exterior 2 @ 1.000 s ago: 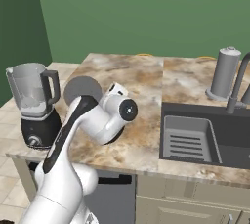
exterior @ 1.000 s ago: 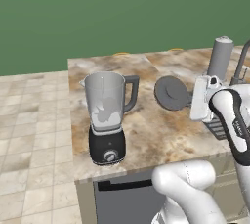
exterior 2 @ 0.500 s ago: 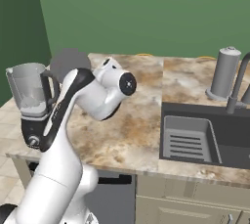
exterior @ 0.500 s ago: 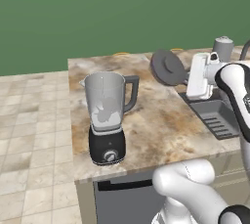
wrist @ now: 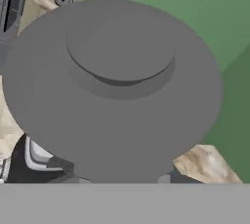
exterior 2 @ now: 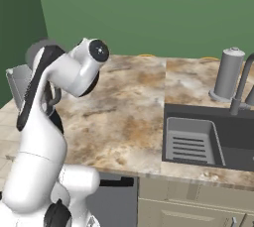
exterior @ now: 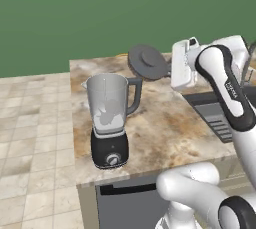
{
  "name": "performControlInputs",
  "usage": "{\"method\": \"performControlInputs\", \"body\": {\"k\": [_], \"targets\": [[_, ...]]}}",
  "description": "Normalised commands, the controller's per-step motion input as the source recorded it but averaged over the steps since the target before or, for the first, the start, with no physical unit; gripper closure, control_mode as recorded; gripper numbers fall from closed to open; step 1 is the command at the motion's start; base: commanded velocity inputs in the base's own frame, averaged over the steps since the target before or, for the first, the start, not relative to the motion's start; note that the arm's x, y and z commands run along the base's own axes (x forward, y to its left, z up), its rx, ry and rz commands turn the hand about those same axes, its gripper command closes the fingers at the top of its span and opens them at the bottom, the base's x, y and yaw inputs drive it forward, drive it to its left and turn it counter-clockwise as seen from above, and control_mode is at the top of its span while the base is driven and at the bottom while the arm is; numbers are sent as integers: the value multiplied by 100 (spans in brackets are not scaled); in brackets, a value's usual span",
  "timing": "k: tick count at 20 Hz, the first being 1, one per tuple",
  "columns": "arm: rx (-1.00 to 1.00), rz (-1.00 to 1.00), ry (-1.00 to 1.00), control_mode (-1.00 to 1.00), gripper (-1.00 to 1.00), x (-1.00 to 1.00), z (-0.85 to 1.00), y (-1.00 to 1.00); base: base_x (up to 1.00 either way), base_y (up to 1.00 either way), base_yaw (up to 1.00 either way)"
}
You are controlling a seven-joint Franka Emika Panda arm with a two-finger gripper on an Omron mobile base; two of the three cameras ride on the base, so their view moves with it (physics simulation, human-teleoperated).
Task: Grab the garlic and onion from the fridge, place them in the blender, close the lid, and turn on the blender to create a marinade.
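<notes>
The blender (exterior: 111, 118) stands on the counter's left end, its clear jar open at the top on its black base. Something pale lies low in the jar; I cannot tell whether it is the garlic or the onion. The fridge is out of view. My gripper (exterior: 166, 67) is shut on the rim of the lid (exterior: 147, 62), a dark grey disc with a raised centre. It holds the lid on edge in the air, above and to the right of the jar. From the hand camera the lid (wrist: 117, 86) faces me up close. The arm hides most of the blender (exterior 2: 20, 86) from the right.
The marble counter (exterior: 165, 128) ends just left of the blender, with tiled floor below. A dark sink (exterior 2: 193, 139) is set in its right part, beside a faucet (exterior 2: 242, 86) and a tall steel cylinder (exterior 2: 229, 72). A green wall runs behind.
The arm has lifted the lid from low over the counter and carried it up and left towards the blender. The blender has not moved.
</notes>
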Motion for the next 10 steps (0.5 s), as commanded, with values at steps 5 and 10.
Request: {"method": "performControlInputs", "body": {"k": [5, 10], "targets": [[-20, 5, 27, -100, 100, 8, 5, 94, 0, 0, 0], [-6, 3, 21, -100, 100, 29, 12, 63, 0, 0, 0]]}}
